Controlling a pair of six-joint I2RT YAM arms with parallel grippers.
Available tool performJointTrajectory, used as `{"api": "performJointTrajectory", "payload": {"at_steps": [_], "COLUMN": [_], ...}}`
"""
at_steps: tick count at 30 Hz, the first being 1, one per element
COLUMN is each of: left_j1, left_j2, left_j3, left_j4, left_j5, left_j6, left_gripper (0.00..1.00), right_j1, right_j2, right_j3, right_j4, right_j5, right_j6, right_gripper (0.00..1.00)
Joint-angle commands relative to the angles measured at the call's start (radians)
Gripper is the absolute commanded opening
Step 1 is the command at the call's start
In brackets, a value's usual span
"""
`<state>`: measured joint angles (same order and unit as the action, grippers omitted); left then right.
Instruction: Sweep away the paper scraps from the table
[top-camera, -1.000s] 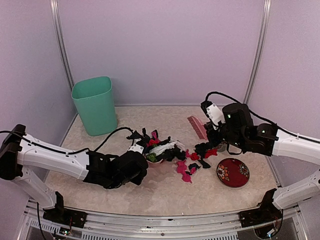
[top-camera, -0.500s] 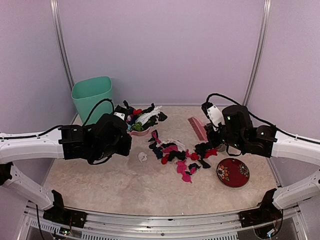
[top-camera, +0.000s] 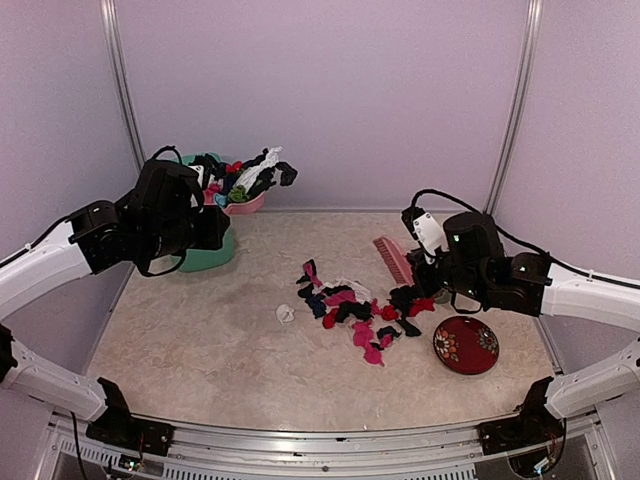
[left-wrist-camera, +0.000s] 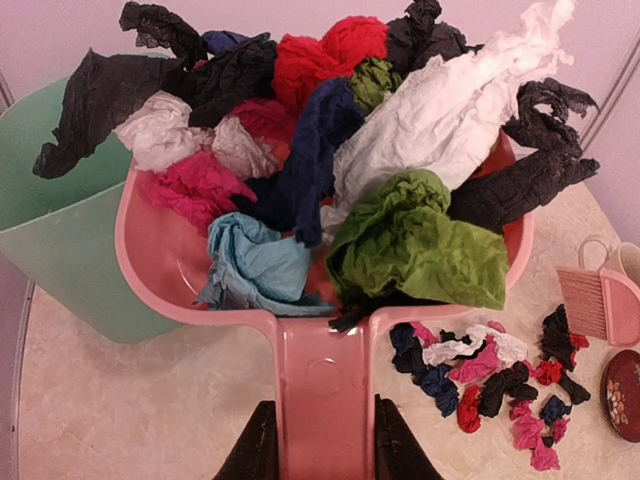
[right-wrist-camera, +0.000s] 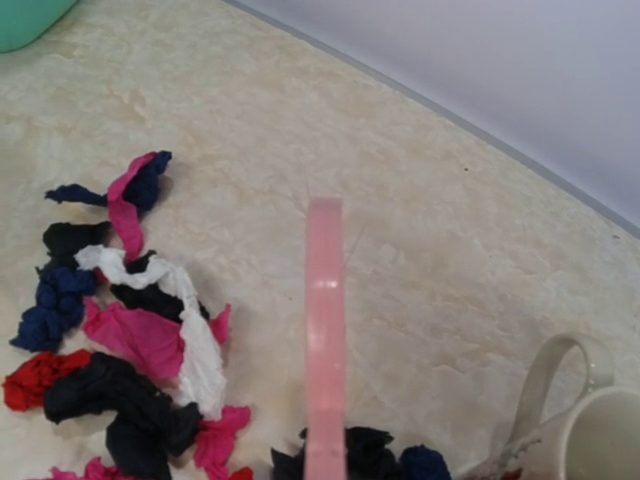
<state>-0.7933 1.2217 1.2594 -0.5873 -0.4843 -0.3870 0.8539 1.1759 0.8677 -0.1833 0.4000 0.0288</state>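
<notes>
- Currently the left gripper (left-wrist-camera: 322, 452) is clamped on the handle of the pink dustpan (left-wrist-camera: 160, 265), which is raised at the rim of the teal bin (left-wrist-camera: 60, 250).
- Crumpled paper scraps (left-wrist-camera: 400, 240) heap the pan: black, red, white, green, navy and light blue.
- Loose scraps (top-camera: 350, 308) lie mid-table (top-camera: 200, 340), with one white bit (top-camera: 285, 314) apart on their left.
- The right gripper (top-camera: 415, 265) is closed on a pink brush (top-camera: 393, 257) just behind that pile, near a red plate (top-camera: 466, 345) and a white mug (right-wrist-camera: 590, 430).

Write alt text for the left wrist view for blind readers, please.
A pink dustpan heaped with paper scraps, handle clamped in the jaws of the left gripper, hangs beside a green bin; more scraps lie on the table.
</notes>
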Motion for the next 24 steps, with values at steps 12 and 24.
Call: {"api": "performJointTrajectory", "payload": {"at_steps": [12,24], "left_j1": [0.47,0.778], "left_j2": [0.048,0.138], "left_j3": [0.115,0.099], "left_j4": [0.06,0.193], "left_j5": [0.546,1.002], "left_j6": [0.049,-0.12], "left_gripper": [0.0,0.0], "right_j1": [-0.007,-0.007], "right_j2": [0.029,0.028], "right_j3": [-0.006,-0.012], "right_j4": [0.056,0.052], "right_j5": [-0.04,-0.052], "right_j6": [0.026,0.044], "right_gripper": [0.0,0.0]}}
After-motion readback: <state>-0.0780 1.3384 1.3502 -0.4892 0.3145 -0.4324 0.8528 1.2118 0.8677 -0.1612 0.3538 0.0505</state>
